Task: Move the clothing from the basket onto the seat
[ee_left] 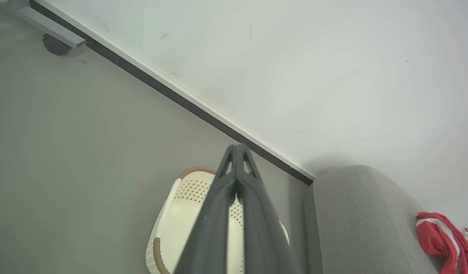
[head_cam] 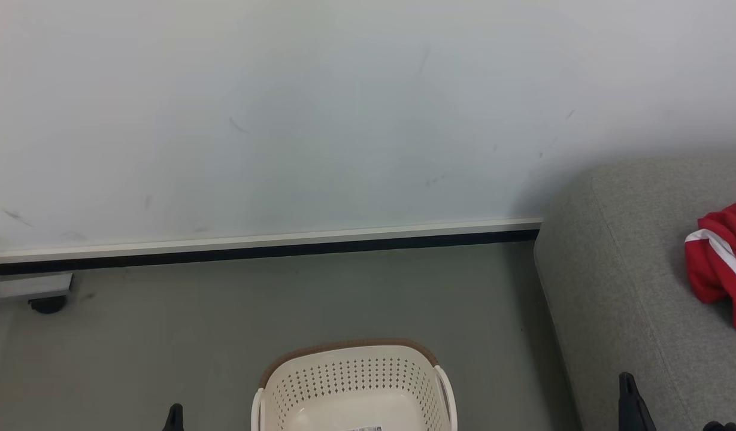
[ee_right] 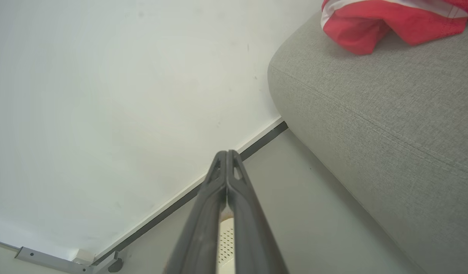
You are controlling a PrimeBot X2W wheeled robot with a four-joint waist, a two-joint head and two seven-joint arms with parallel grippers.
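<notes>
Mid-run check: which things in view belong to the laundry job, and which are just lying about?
Job:
- clothing, lying on the seat
- basket

Lying about:
- caster wheel under a grey metal frame
- skirting board

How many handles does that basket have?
2 in the head view: a white handle on the basket's left side and another on its right. Its near end is cut off, so more may be hidden.

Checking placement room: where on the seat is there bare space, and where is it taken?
The seat is bare from its left edge across to the clothing. Its right side, under the clothing, is crowded.
</notes>
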